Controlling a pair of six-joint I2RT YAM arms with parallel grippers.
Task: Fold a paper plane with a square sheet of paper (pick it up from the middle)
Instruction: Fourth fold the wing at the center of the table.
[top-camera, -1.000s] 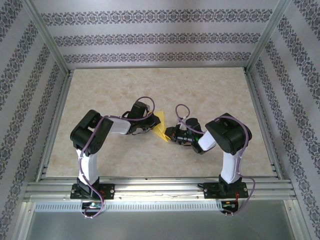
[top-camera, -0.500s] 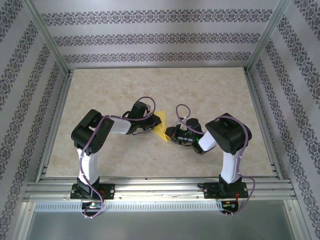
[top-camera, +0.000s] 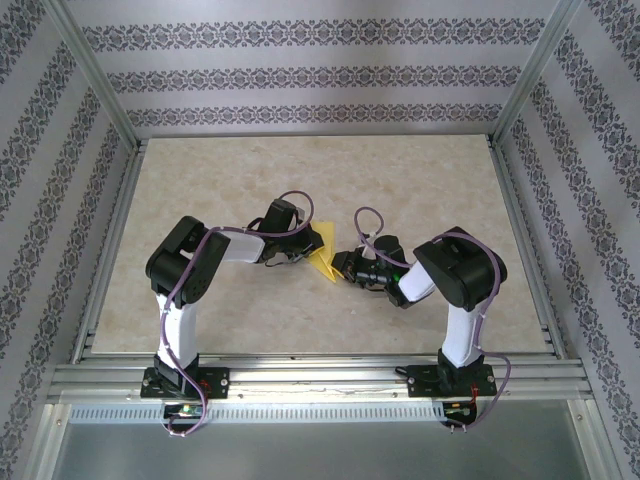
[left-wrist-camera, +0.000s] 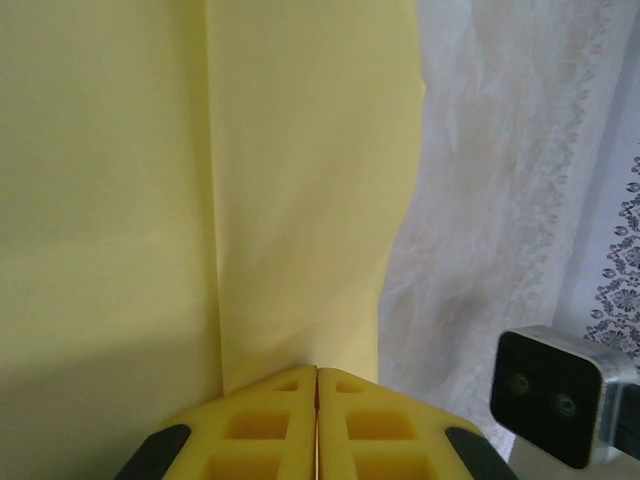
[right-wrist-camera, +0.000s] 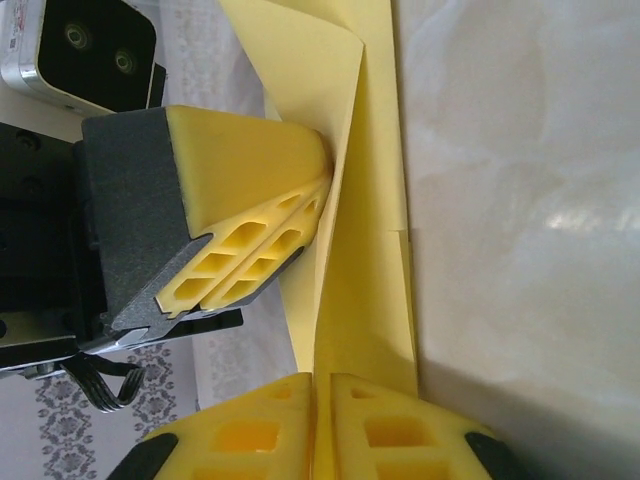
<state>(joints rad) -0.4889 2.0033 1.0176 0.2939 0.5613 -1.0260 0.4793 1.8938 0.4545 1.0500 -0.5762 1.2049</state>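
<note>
- Worktop (top-camera: 400, 180): nothing on it has shifted over the last second. All the action sits in one spot near its middle, where the two arms meet.
- Left arm (top-camera: 185, 265): the biggest change. Its elbow has drifted a little to the right and away from the near edge, while its wrist has stayed at the meeting point. I read this as a change of angle, not a new reach.
- Paper (top-camera: 322, 258): it has barely moved and is still a small yellow wedge between the two claws. It is partly folded, with one long crease and overlapping layers in the right wrist view, and is not yet a finished dart. It seems to be held up off the surface, not lying flat.
- Left claw (left-wrist-camera: 317, 372): fingers pressed together, clamped on the paper along the crease. The right wrist view shows the same pinch from the side, with the fold wrapped round its tip.
- Right claw (right-wrist-camera: 322, 380): fingers close together, with the paper's lower edge running into the slim slit between them. It looks clamped on the paper, though perhaps more lightly than a moment ago.
- Meaning: both claws hold one fold line, so a crease is probably being set or handed over. If the right claw lets go next, the left pinch alone must keep the layers aligned.
</note>
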